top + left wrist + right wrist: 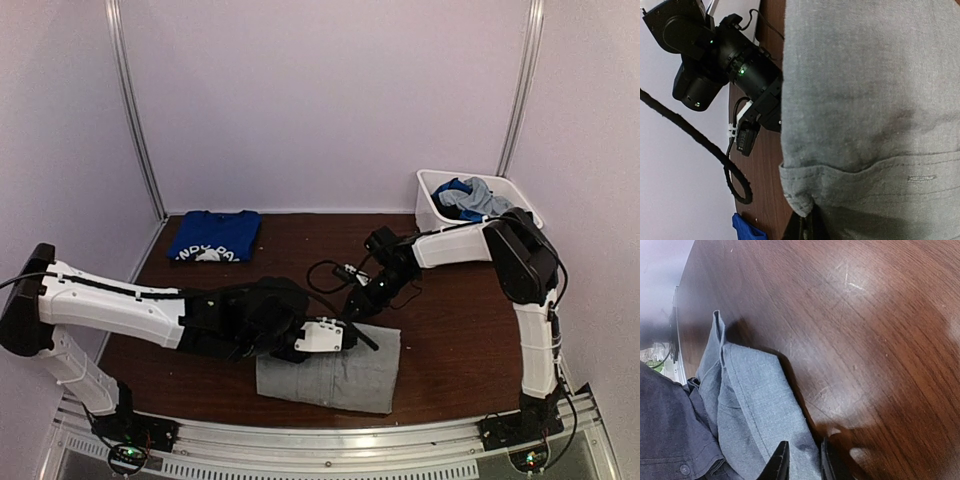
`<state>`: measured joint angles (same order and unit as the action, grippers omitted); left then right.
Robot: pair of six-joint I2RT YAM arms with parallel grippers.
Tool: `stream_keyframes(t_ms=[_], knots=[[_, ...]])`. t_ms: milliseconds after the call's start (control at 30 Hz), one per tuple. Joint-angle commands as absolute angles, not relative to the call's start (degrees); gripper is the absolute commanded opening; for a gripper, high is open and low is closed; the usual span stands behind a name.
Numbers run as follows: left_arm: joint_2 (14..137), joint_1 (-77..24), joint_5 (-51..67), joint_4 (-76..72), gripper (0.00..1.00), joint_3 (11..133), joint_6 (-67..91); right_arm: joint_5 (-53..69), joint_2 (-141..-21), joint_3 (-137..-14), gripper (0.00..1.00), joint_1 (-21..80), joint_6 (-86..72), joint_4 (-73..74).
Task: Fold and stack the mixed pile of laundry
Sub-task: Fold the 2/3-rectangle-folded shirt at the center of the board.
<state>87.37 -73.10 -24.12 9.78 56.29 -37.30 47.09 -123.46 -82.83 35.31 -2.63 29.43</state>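
Observation:
A light-grey garment (335, 372) lies folded on the brown table near the front centre. My left gripper (350, 335) is at its upper left edge. In the left wrist view the gripper (810, 227) is shut on a hem corner of the grey cloth (865, 100). My right gripper (361, 303) is at the garment's far edge. In the right wrist view it (804, 451) is closing around a folded edge of the grey cloth (755, 405). A folded royal-blue shirt (215, 238) with white print lies at the back left.
A white plastic bin (432, 212) at the back right holds blue and grey clothes (470, 197). The right arm's wrist (725, 65) and a looping black cable (735, 185) lie just beyond the garment. A darker buttoned cloth part (670, 440) lies beside the right gripper.

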Motion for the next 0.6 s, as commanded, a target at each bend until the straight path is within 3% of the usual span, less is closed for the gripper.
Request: stream_keyframes(t_ms=[0,567], knots=[[91.6,-69.3,-21.2,2.2,0.00,59.1,-40.9,45.8,-126.3,-80.8,0.22,35.7,-1.7,29.5],[104.8,-65.9,-17.9,-7.3,0.00,62.3,-44.7,48.1,-126.3,-81.4,0.20,35.7,-2.2,28.4]])
